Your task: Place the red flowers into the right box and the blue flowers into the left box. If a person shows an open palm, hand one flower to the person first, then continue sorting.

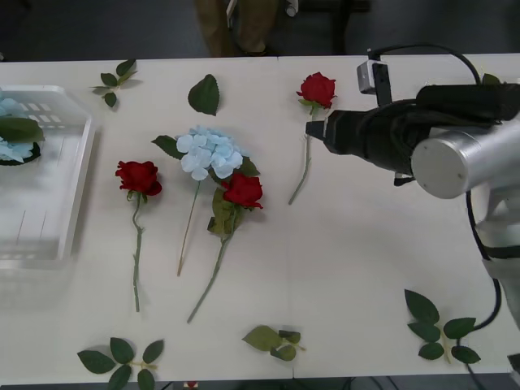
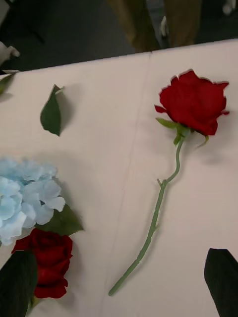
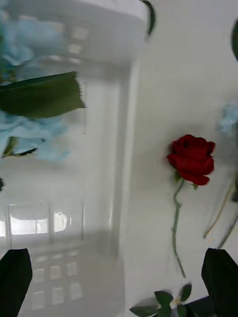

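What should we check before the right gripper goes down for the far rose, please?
1. Right gripper open: ok, its fingers sit at both corners of the wrist view.
2. Gripper above the rose: ok, it hovers beside the stem just below the head.
3. Rose lying alone, stem free: ok.
4. Left gripper out of the way: ok, it is open above the left box.
5. Person asking for a flower: cannot tell, trousers alone at the table's far edge.
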`<control>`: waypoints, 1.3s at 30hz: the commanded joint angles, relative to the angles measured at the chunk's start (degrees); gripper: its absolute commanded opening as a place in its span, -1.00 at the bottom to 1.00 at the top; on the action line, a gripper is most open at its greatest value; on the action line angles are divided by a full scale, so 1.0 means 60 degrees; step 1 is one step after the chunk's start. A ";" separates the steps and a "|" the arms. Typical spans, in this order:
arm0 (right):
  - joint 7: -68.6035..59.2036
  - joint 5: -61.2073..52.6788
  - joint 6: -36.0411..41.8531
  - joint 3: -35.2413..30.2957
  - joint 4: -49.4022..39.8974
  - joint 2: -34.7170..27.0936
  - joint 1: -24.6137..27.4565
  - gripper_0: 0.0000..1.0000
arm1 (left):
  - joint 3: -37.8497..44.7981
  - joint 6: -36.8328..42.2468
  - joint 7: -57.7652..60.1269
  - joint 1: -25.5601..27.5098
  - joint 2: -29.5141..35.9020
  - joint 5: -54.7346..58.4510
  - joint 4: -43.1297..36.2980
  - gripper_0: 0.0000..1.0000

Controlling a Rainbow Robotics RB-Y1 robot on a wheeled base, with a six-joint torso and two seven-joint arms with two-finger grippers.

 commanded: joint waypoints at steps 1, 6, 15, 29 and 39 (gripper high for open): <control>-0.0085 0.0605 0.0246 -0.0334 0.2254 0.0958 -0.2000 0.96 | 0.0073 0.0542 -0.0170 -0.0224 -0.0137 -0.0237 -0.1408 1.00; -0.0085 0.1323 -0.0369 -0.0334 0.5022 0.1456 -0.3524 0.96 | 0.0073 0.0791 0.1295 -0.0224 -0.0914 -0.1613 -0.3195 1.00; -0.0261 0.1865 -0.2361 0.0442 0.8509 0.1676 -0.4827 0.95 | -0.0747 0.1435 0.4444 -0.0224 -0.2832 -0.4924 -0.5524 1.00; -0.0481 0.2641 -0.2522 0.2449 0.9168 0.1720 -0.4813 0.95 | -0.3721 0.1435 0.7945 -0.0209 -0.3975 -0.8044 -0.6315 1.00; -0.0437 0.2700 -0.2508 0.3445 0.9490 0.1720 -0.4769 0.56 | -0.4776 0.0132 0.9761 0.0494 -0.4795 -0.9904 -0.6330 1.00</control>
